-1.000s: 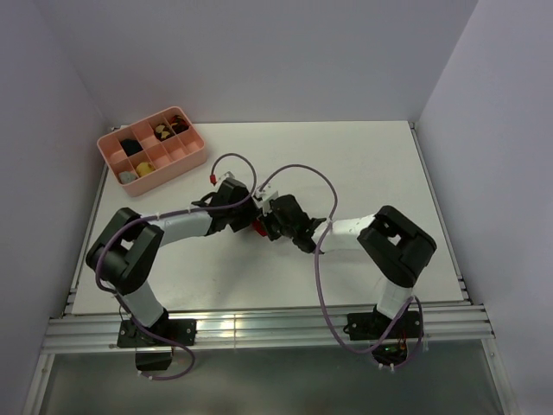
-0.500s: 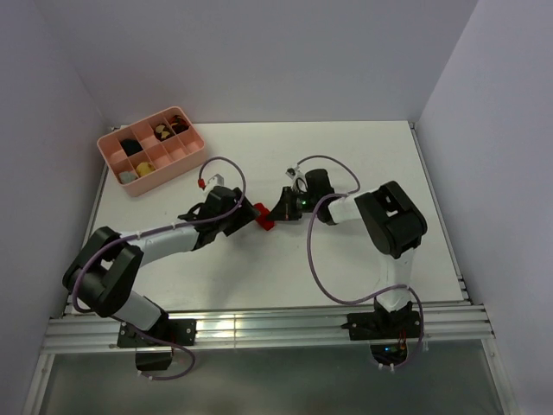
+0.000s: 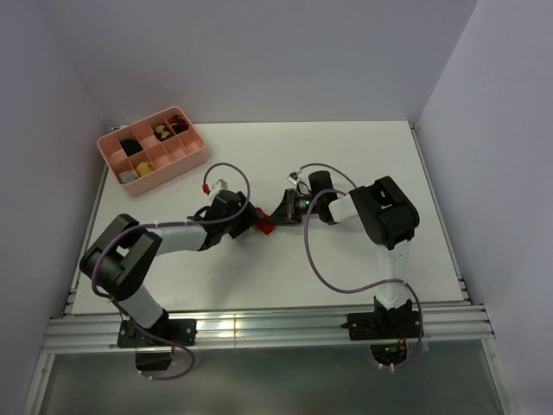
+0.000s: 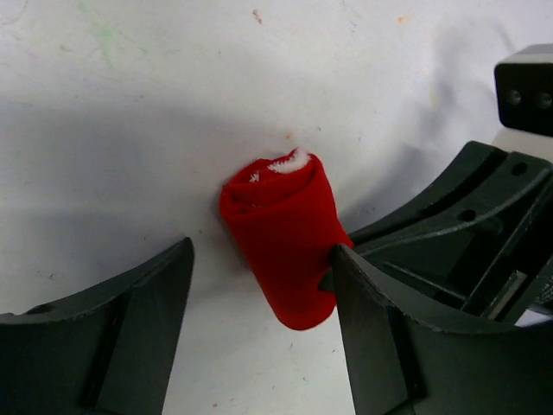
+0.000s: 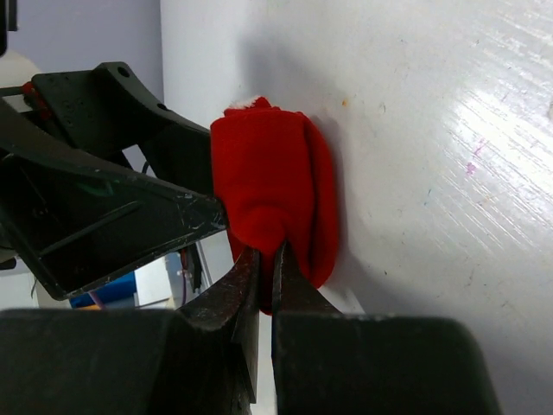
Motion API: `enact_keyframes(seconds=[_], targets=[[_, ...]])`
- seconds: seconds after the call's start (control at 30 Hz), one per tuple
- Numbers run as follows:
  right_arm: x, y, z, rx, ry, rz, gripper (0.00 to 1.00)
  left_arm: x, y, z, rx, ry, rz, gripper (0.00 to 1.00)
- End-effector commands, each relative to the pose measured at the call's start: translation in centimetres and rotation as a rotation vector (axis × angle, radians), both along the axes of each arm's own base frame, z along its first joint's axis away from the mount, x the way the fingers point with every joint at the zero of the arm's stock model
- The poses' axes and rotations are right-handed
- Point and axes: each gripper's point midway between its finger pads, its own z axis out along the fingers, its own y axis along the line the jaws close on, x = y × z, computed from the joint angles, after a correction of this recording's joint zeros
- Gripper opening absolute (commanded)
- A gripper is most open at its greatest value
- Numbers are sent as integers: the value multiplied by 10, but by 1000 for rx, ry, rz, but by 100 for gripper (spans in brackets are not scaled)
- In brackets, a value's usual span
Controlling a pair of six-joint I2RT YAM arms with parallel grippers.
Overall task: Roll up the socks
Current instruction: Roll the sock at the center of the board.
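Socks [image 3: 264,224]: one small red roll lying mid-table [image 3: 363,156], between the two tools and well apart from the pink tray [image 3: 177,167] at the far left corner.

Handling, judged: light, soft knit that gives under any pressure. It is not fragile or slippery, but it is springy, and the outer layer will probably uncurl if let go. A bit of white shows at the open end. Best hold looks to be across the middle of the roll, on both flanks, rather than at a loose lip.

Left gripper [image 4: 263,259]: fingers spread, straddling the roll. One finger touches its side and the other stands clear.

Right gripper [image 5: 263,258]: fingers pressed together, tips at a fold in the roll's end. Cannot tell whether cloth is caught between them.

Against a second ago: both tools were then crowded over the roll, leaving only a red sliver in view, and the right elbow sat low at the right. The right arm now reaches in from the far right and more of the roll shows. The roll sits in much the same place.
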Motion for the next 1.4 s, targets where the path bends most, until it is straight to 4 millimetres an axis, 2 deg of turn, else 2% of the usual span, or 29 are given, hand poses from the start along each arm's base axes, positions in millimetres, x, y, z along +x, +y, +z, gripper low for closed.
enact_keyframes(seconds=[0.0, 0.2, 0.3, 0.4, 0.43, 0.47, 0.5, 0.53, 0.6, 0.63, 0.7, 0.73, 0.77, 0.8, 0.87, 0.93, 0.97, 1.0, 1.13, 1.17, 1.37], targets=[[-8, -5, -24, -58, 80, -6, 0, 18, -7, 13, -38, -44, 53, 70], [-9, -7, -29, -83, 69, -2, 0, 19, -5, -4, -26, -1, 83, 64], [-9, -9, -31, -95, 60, -5, 0, 19, -3, -15, -9, 20, 99, 54], [-10, -11, -28, -114, 17, 7, 0, 15, 0, -26, 12, 48, 103, 37], [-9, -11, -27, -126, 1, 5, 2, 15, 0, -26, 9, 47, 98, 27], [-10, -14, -30, -150, -4, -2, 4, 13, -1, -28, 11, 50, 93, 24], [-9, -14, -28, -162, -22, -2, 12, 12, 1, -29, 16, 51, 90, 20], [-8, -15, -22, -170, -63, -2, 17, 11, 0, -29, 19, 49, 86, 13], [-7, -17, -21, -216, -116, -8, 31, 10, 0, -28, 33, 47, 74, 9], [-4, -17, -10, -227, -165, -15, 35, 10, 0, -27, 37, 47, 69, 7], [0, -21, -9, -307, -243, -39, 44, 10, 2, -24, 55, 42, 64, 6], [2, -23, -6, -340, -275, -55, 46, 9, 2, -24, 61, 42, 62, 6], [4, -25, 5, -361, -312, -73, 47, 9, 3, -24, 66, 41, 59, 6], [8, -28, 4, -414, -360, -97, 50, 9, 3, -23, 74, 40, 53, 6], [12, -31, 17, -453, -443, -130, 52, 8, 2, -22, 76, 43, 45, 7], [14, -34, 20, -523, -533, -149, 54, 8, 1, -21, 79, 43, 37, 6], [16, -34, 28, -535, -583, -165, 56, 9, 0, -20, 77, 42, 35, 7], [13, -35, 26, -563, -625, -153, 56, 9, 0, -19, 79, 43, 34, 7], [7, -24, 34, -599, -766, -138, 61, 9, -1, -16, 79, 42, 24, 7], [3, -17, 37, -588, -795, -125, 61, 10, -2, -15, 77, 40, 22, 7], [-2, -4, 40, -621, -912, -94, 62, 10, -4, -13, 82, 41, 11, 7]])
